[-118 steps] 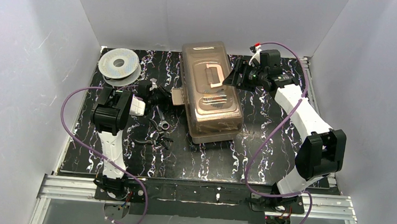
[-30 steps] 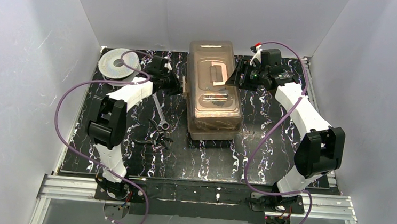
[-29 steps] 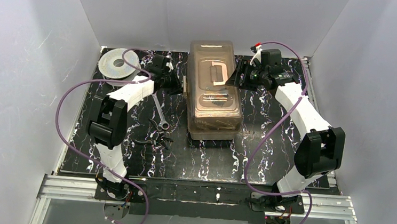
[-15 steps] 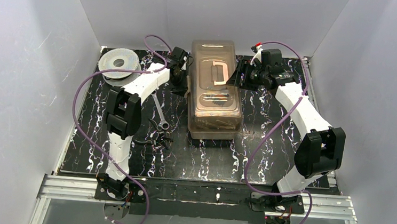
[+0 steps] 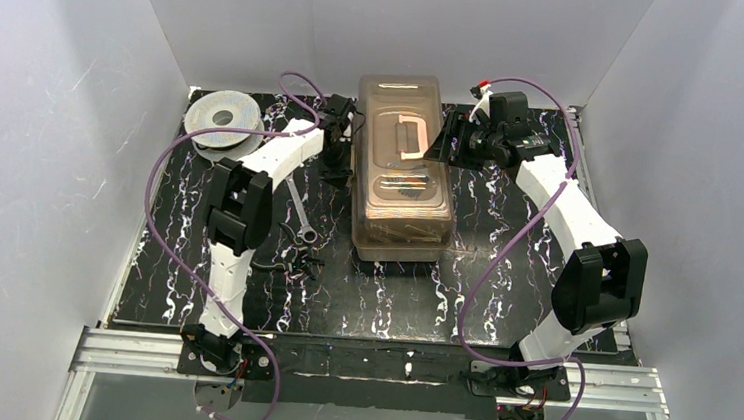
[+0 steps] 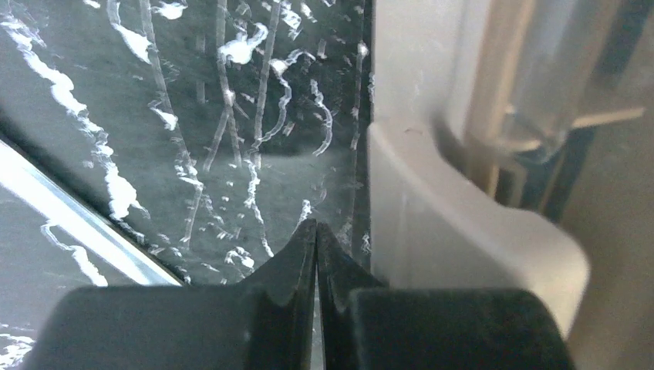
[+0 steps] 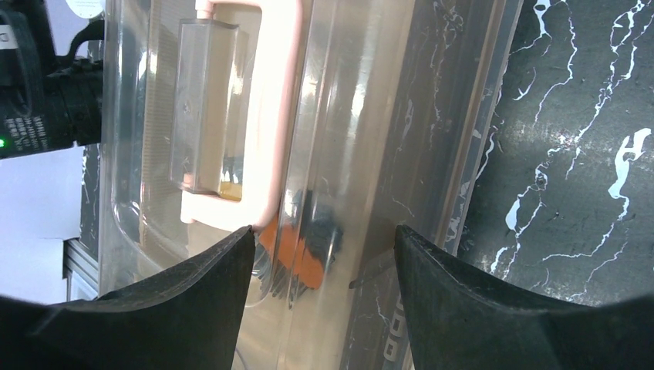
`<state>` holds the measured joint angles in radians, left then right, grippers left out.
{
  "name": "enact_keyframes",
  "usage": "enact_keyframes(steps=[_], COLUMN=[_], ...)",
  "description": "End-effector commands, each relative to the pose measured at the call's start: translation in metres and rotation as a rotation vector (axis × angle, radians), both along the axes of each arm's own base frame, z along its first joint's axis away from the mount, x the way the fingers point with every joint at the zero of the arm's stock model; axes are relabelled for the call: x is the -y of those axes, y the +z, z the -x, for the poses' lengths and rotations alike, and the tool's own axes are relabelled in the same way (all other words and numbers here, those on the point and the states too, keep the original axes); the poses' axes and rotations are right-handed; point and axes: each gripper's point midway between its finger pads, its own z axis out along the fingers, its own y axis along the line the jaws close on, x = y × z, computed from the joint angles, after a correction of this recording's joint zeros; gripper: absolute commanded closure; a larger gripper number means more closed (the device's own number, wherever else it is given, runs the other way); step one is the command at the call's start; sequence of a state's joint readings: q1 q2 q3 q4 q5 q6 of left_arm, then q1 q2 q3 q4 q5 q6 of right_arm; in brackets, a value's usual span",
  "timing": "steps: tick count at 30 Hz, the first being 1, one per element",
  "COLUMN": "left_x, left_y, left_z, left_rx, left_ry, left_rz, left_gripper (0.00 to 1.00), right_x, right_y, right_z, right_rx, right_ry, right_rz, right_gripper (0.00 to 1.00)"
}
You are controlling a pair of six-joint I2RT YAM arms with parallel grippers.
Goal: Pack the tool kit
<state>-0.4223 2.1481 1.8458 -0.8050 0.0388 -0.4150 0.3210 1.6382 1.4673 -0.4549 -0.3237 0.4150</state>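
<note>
So, room first: white panel walls (image 5: 56, 95) on three sides, a black mat with white marble veining (image 5: 371, 300) as the work surface, and an aluminium rail (image 5: 376, 366) along the near edge where both arm bases bolt on.

The tool kit (image 5: 401, 172) sits at mid-back of the mat, long axis running front to back, smoky lid down, pinkish handle (image 5: 409, 138) on top. A grey wire spool (image 5: 223, 120) is in the back-left corner. A wrench (image 5: 300, 209) lies just left of the kit, with a clump of small dark tools (image 5: 289, 259) nearer the front.

The left gripper (image 5: 336, 162) is at the kit's left side, pinched fully closed on nothing. The right gripper (image 5: 445, 144) is at the kit's right side near the handle, jaws partly open and most likely gripping part of the kit.

View differences:
- Left wrist: closed fingertips (image 6: 316, 235) sit low over the mat, right next to a rounded beige plastic part (image 6: 463, 231) of the kit wall. Contact can't be told. The top view hides this under the arm.
- Right wrist: partly open jaws sit over the lid's right half, and an orange-and-dark tool (image 7: 297, 258) shows through the lid. The top view can't resolve that.
- The top view shows the spool, the wrench and the loose tools; the left wrist view shows just part of the wrench.
</note>
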Motion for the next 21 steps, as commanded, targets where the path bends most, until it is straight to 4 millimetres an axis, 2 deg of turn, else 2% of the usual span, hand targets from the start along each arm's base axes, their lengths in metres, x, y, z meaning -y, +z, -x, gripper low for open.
enact_keyframes(steps=[1,4,7,13,16,21], left_x=[0.072,0.090,0.106,0.132,0.121,0.083], left_y=[-0.012,-0.014,-0.007,0.030,0.041,0.057], left_z=[0.019,0.020,0.020,0.012,0.008,0.007], left_rx=[-0.049,-0.053,-0.015,0.114,0.153,0.219], left_ry=[-0.113,-0.125,-0.138,-0.152,-0.112,-0.038], left_rz=[0.181,0.288,0.404,0.669,0.697,0.631], left_gripper=[1.00,1.00,1.00,1.00,1.00,1.00], right_x=[-0.025,-0.025,-0.026,-0.030,-0.027,-0.019], right_y=[-0.005,-0.003,-0.003,-0.006,-0.003,0.009], right_z=[0.015,0.016,0.017,0.020,0.020,0.020], right_rx=[-0.055,-0.053,-0.052,-0.071,-0.061,-0.031], right_ry=[0.085,0.088,0.093,0.115,0.104,0.071], right_rz=[-0.039,-0.044,-0.047,-0.068,-0.059,-0.053], right_gripper=[0.28,0.28,0.28,0.28,0.28,0.26])
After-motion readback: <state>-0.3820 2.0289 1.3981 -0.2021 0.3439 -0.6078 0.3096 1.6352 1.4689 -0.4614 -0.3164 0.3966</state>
